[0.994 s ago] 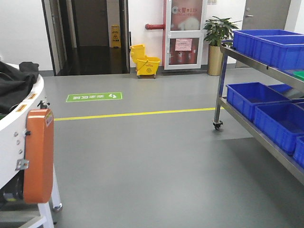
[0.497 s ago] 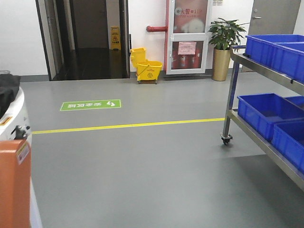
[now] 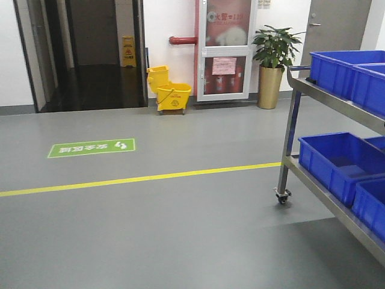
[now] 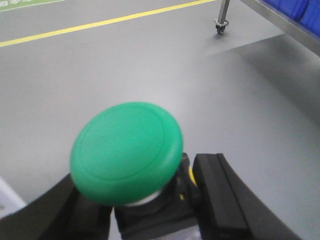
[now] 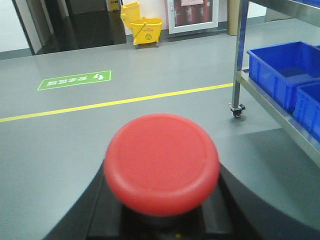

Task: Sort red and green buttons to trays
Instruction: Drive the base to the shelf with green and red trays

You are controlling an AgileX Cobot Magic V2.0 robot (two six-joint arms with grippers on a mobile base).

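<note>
Nearest, wrist views: L gripper (image 4: 145,200) is clenched on the green button (image 4: 127,152), fingers either side of its black base, dome up, held over bare floor (image 4: 150,65). R gripper (image 5: 165,222) is likewise clamped round the red button (image 5: 162,162), dome up, filling the lower view. So both buttons are picked up and in the air, one per arm; neither is placed. Trays aren't in any view, so can't tell where they sit. Judged approx halfway: pickup done, carry + drop-off x2 left, green to green tray, red to red.

Around: grey floor ahead is open. On the right, a steel rack (image 3: 291,120) on castors w/ blue crates (image 3: 337,159) on both shelves. These aren't the targets, and the rack's corner leg is the likeliest thing to clip if the base swings right. Further out a yellow line (image 3: 138,178) crosses the floor, then a green floor sign (image 3: 91,147). At the back: yellow mop bucket (image 3: 168,93), fire cabinet (image 3: 224,48), plant (image 3: 274,51), dark doorway (image 3: 90,54) at left. Nothing lies mid-path.
</note>
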